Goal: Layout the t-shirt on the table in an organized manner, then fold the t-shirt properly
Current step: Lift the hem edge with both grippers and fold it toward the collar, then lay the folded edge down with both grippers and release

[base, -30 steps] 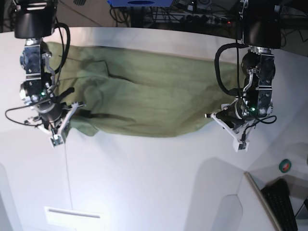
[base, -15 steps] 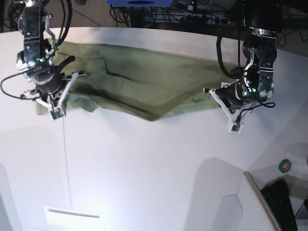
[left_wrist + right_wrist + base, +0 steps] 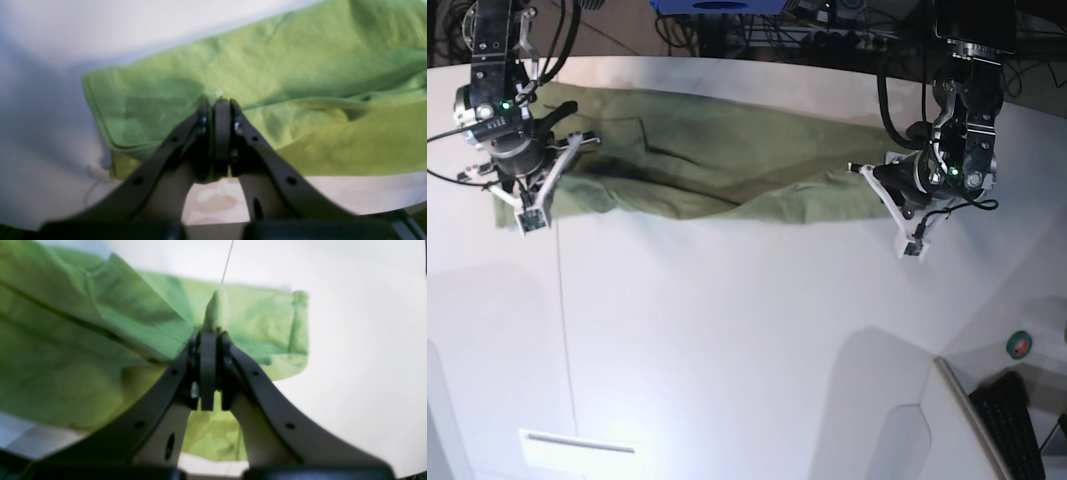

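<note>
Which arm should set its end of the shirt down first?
Probably neither alone. The left claw and right claw each pinch an end of the t-shirt stretched across the table, so lower both together.

beyond the far edge, a dark area holds tangled cables (image 3: pixel 827 35) and a blue object (image 3: pixel 717 6). at lower right sit a black keyboard (image 3: pixel 1012 425) and a green tape roll (image 3: pixel 1020 345). glare brightens the near side.

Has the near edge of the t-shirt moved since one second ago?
Yes. In the base view the t-shirt's near edge has drawn back toward the far edge of the table, leaving more bare white top in front.
</note>
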Motion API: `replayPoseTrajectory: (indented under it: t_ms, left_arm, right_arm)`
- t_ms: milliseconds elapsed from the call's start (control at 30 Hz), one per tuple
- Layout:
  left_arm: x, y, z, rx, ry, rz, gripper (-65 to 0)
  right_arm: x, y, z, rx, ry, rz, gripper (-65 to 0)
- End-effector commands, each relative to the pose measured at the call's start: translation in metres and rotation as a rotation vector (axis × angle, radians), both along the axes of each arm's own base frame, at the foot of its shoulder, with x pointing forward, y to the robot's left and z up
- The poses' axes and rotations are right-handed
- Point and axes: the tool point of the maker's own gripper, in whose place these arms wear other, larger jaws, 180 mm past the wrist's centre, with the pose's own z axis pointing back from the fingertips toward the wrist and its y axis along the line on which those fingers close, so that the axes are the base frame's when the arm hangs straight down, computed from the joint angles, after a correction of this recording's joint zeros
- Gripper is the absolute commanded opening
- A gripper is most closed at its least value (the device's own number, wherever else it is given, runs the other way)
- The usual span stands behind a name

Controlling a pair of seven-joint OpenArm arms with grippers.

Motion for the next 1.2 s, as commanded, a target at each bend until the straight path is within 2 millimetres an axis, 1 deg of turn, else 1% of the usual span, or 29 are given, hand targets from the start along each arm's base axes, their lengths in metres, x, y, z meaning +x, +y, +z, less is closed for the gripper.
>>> replayPoseTrajectory:
  t_ms: [0,100,267,367,467,567,633,767,900,1067,1167]
  left_arm:
    - [0.011,0.003,0.01,0.008,-0.042,-0.002,-65.0]
    - [0.01,0.003,0.009,0.009,-0.039,-0.002,-65.0]
    - [0.01,0.004,0.009,0.01,-0.039,-0.002,-65.0]
    - [0.01,0.004,0.01,0.012,-0.039,-0.002,-65.0]
    - [0.01,0.004,0.01,0.012,-0.039,-0.002,-65.0]
    - [0.006,0.005,0.007,0.013,-0.028,-0.003,-65.0]
    - [0.004,0.009,0.007,0.025,-0.025,-0.005,-65.0]
    - [0.003,0.011,0.007,0.03,-0.022,-0.006,-65.0]
    - [0.002,0.011,0.006,0.03,-0.019,-0.007,-65.0]
    - [-0.002,0.011,0.005,0.03,-0.012,-0.009,-65.0]
    - [-0.003,0.011,0.005,0.029,-0.011,-0.009,-65.0]
  right_arm:
    - [0.009,-0.002,0.012,-0.008,-0.048,0.002,-65.0]
    - [0.005,0.004,0.009,0.01,-0.04,-0.005,-65.0]
    - [-0.002,0.004,0.004,0.009,-0.004,-0.013,-65.0]
    - [-0.005,0.01,0.002,0.03,0.005,-0.025,-65.0]
    - [-0.007,0.01,0.001,0.03,0.01,-0.029,-65.0]
    - [-0.014,0.008,0.003,0.018,0.035,-0.035,-65.0]
    - [-0.015,0.007,0.007,0.01,0.04,-0.039,-65.0]
    - [-0.015,0.006,0.008,0.009,0.043,-0.04,-65.0]
    - [-0.016,0.006,0.006,0.01,0.048,-0.04,-65.0]
    - [-0.021,0.006,-0.002,0.012,0.073,-0.043,-65.0]
    - [-0.027,0.006,-0.005,0.012,0.089,-0.044,-65.0]
